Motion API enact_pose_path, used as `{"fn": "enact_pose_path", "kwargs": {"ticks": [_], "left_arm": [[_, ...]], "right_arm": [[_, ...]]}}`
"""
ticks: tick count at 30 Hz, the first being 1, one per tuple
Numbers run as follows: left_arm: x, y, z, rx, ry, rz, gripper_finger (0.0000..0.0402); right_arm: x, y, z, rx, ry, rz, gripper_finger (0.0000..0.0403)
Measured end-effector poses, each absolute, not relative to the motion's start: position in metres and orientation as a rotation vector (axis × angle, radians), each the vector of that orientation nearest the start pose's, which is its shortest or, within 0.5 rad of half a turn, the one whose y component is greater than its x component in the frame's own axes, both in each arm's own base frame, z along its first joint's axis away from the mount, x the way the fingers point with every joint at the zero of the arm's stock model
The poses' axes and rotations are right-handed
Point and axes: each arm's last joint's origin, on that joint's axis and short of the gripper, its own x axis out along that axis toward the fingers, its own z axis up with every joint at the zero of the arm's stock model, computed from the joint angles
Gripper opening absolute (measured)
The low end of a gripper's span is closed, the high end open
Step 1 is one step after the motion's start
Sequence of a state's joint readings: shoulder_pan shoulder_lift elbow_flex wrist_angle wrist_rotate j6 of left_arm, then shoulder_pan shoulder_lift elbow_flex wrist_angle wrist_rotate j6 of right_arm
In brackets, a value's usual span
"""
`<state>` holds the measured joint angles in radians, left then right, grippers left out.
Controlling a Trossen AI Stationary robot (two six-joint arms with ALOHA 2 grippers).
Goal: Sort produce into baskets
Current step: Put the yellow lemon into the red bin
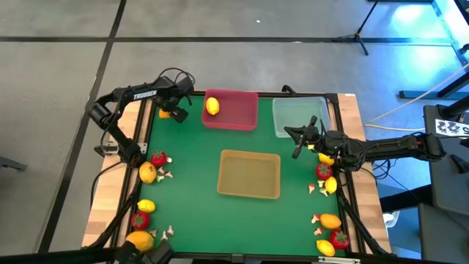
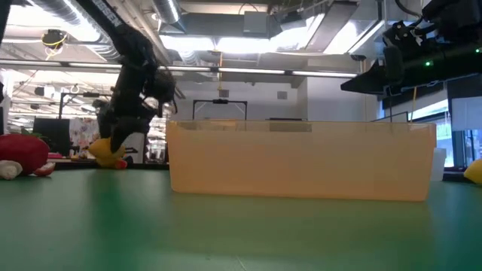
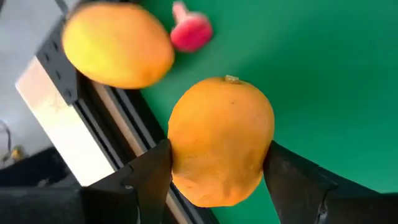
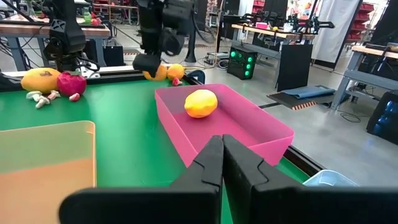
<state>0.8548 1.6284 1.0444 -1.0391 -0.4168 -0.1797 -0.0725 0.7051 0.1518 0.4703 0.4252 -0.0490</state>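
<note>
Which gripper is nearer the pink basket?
Left. The left gripper, shut on an orange fruit, sits just beside the pink basket; the right gripper hangs farther off, by the clear basket.

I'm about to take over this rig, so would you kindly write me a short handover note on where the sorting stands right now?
Left gripper: at the table's far-left corner, closed around an orange fruit; a yellow fruit lies beside it.
Right gripper: shut, empty, over the clear basket.
Done: one yellow lemon in the pink basket.
Tan basket: nothing visible inside.
Left: the produce along both side edges, such as a red fruit, remains unsorted.
</note>
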Motion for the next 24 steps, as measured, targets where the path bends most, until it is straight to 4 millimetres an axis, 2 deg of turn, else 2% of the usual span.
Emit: {"fn": "enact_pose_path", "kwargs": {"ticks": [7, 15, 19, 24], "left_arm": [[0.176, 0.193, 0.217, -0.475, 1.395, 1.063, 0.0227], [0.195, 0.179, 0.253, -0.477, 1.015, 0.911, 0.0227], [0.213, 0.174, 0.260, -0.411, 0.899, 0.796, 0.0227], [0.234, 0.163, 0.256, -0.312, 0.834, 0.700, 0.0227]], "right_arm": [[0.151, -0.023, 0.189, -0.063, 0.095, -0.495, 0.0010], [0.151, -0.023, 0.189, -0.062, 0.091, -0.495, 0.0010], [0.151, -0.023, 0.190, -0.062, 0.091, -0.495, 0.0010], [0.151, -0.023, 0.189, -0.031, 0.083, -0.496, 0.0010]]}}
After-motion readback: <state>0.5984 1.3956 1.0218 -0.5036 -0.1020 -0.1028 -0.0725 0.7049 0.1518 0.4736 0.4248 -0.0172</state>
